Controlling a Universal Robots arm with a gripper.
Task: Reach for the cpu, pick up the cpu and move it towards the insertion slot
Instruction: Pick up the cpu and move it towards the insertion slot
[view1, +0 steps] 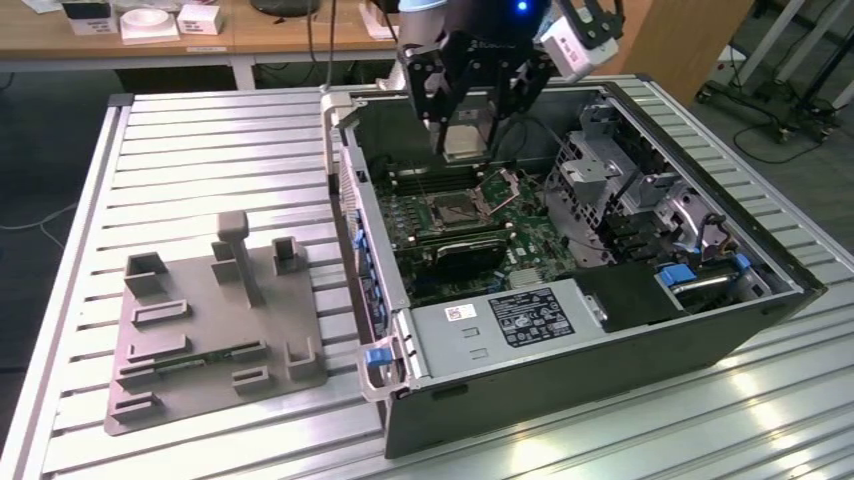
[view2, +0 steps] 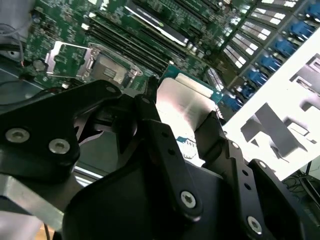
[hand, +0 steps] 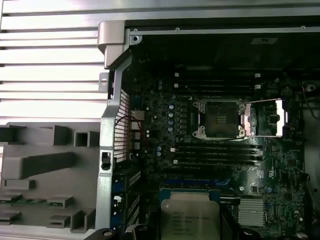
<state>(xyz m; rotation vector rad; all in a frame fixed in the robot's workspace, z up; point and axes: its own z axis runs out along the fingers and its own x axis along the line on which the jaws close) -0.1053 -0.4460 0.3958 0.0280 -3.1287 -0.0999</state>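
One black gripper (view2: 182, 117) is sitting closest to the lens in the second wrist view, and its two fingers (view2: 150, 112) are pinching the cpu (view2: 182, 102) between them, one on each of two opposite edges. The chip's silvery top is facing the camera, with its thin green border showing just past the fingertips. In the first wrist view the cpu (hand: 190, 217) is appearing at the near edge of the picture, metal lid up, dark finger parts flanking it on either side.

Beyond the chip, the green motherboard (hand: 165, 125) is lying inside the open computer case (view1: 587, 370). The insertion slot (hand: 220, 119) is sitting well apart from the held chip, past a row of long black memory slots (hand: 215, 152). Its dark square socket is exposed, and its shiny metal frame (hand: 267, 117) is hinged open beside it.

In the exterior view the gripper (view1: 465, 140) is hanging above the case's far end, holding the cpu (view1: 465, 142) in the air over the board, higher than the insertion slot (view1: 454, 210) and not touching it.

Farther out, towards the exterior view's left, a grey fixture plate (view1: 214, 330) with raised blocks is resting on the ribbed metal table (view1: 200, 150), just beside the case. A wooden bench (view1: 174, 35) is standing behind the table.
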